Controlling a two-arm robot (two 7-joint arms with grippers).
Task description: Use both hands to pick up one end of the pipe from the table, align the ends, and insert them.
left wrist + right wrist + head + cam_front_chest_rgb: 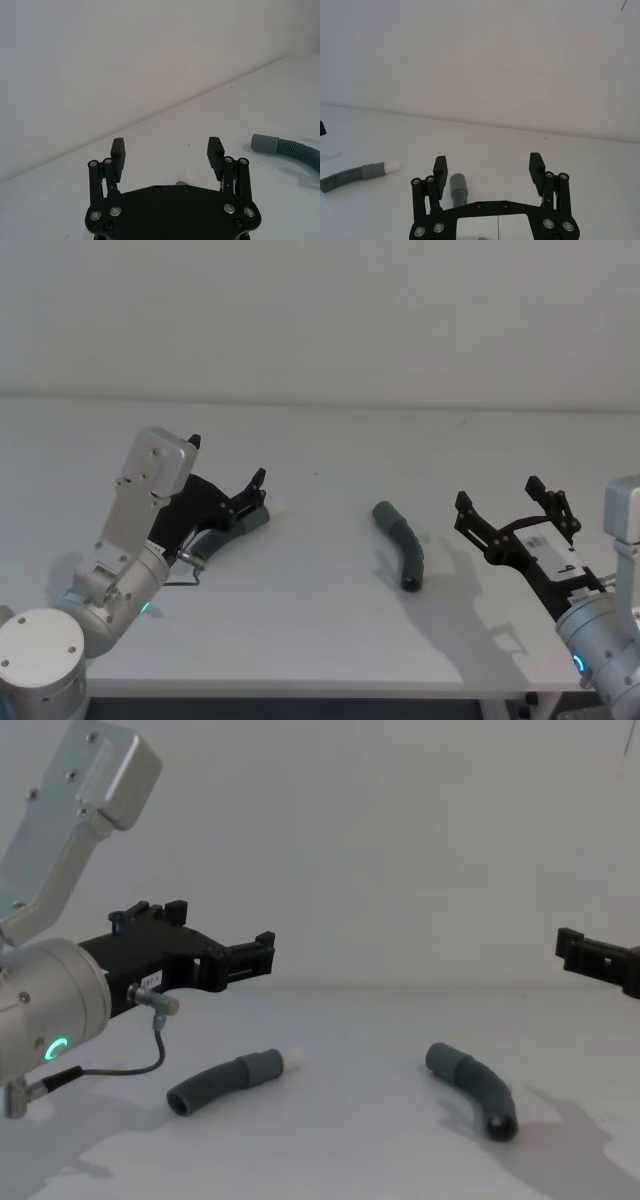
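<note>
Nearest on the robot's left, the black two-finger left tool (228, 462) hovers, fingers spread, above the dark grey ribbed hose piece (225, 1082), which lies on the matte white counter (320, 640) with its white-tipped cuff (265, 1066) aimed inward. The black right tool (498, 492), also spread and empty, sits near the outer side of the second curved hose piece (402, 545), whose long axis runs away from the robot, open end nearest, smooth grey cuff (385, 512) farthest.
</note>
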